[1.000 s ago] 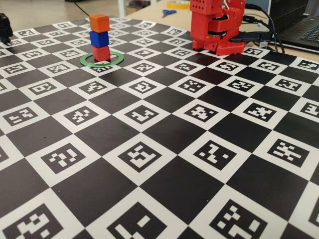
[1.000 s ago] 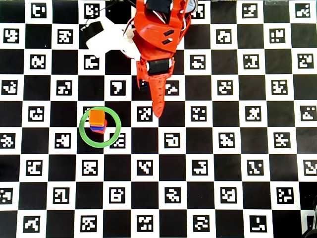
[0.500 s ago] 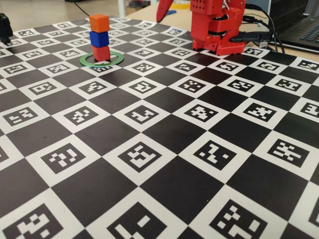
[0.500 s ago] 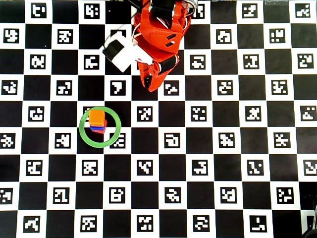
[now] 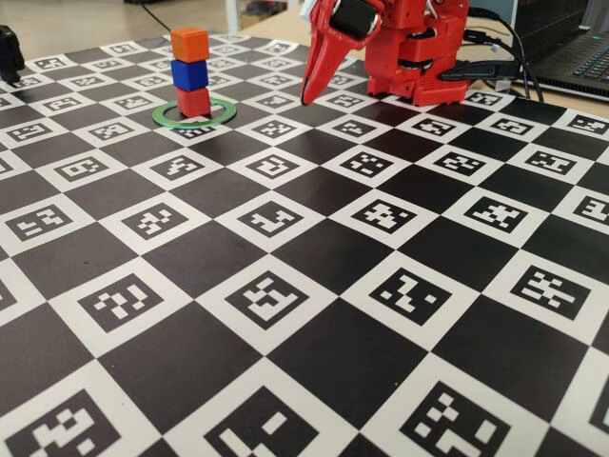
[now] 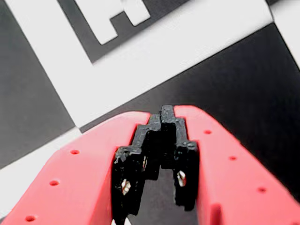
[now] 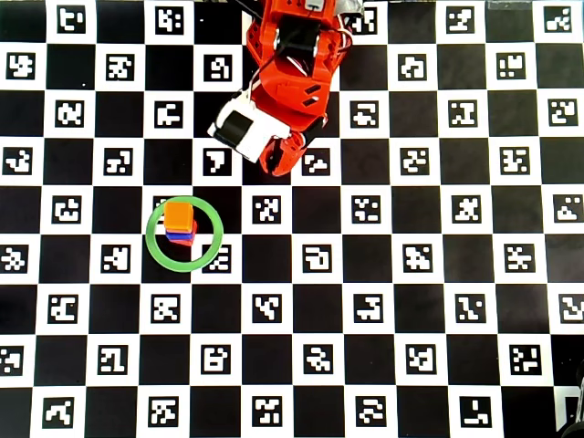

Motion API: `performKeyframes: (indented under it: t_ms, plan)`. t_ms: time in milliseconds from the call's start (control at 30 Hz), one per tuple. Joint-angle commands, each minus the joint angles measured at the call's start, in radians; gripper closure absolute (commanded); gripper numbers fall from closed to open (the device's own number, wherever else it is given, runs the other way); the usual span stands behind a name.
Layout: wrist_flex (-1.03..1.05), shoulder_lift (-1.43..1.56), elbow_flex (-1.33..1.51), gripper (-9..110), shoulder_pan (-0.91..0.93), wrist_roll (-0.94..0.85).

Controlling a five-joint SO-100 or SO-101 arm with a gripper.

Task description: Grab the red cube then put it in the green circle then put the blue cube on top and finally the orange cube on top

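Observation:
The red cube [image 5: 193, 101] stands inside the green circle [image 5: 194, 118]. The blue cube [image 5: 189, 74] sits on it and the orange cube [image 5: 189, 44] on top, a slightly staggered stack. In the overhead view the orange cube [image 7: 178, 216] tops the stack inside the green circle [image 7: 184, 234], with a sliver of the blue cube [image 7: 181, 236] showing. My red gripper [image 5: 305, 95] points down at the board, apart from the stack, to its right. In the wrist view the gripper [image 6: 161, 112] is shut and empty, its black pads [image 6: 140, 154] meeting at the tip.
The checkerboard mat [image 5: 285, 286] with printed markers covers the table. The red arm base [image 5: 428, 57] stands at the back, with black cables [image 5: 495, 67] and a laptop [image 5: 580, 48] to its right. A dark object [image 5: 8, 52] sits at the far left.

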Motion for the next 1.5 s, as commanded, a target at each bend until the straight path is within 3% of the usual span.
performKeyframes:
  t_ms: [0, 167, 500, 1467]
  plan:
    - [-0.002, 0.031, 0.044, 107, -0.012, -0.064]
    - [0.110, 0.072, 0.063, 107, -0.041, -0.219]
    - [0.299, 0.175, 0.063, 107, -0.055, -0.341]
    - [0.331, 0.206, 0.064, 107, -0.080, -0.281]
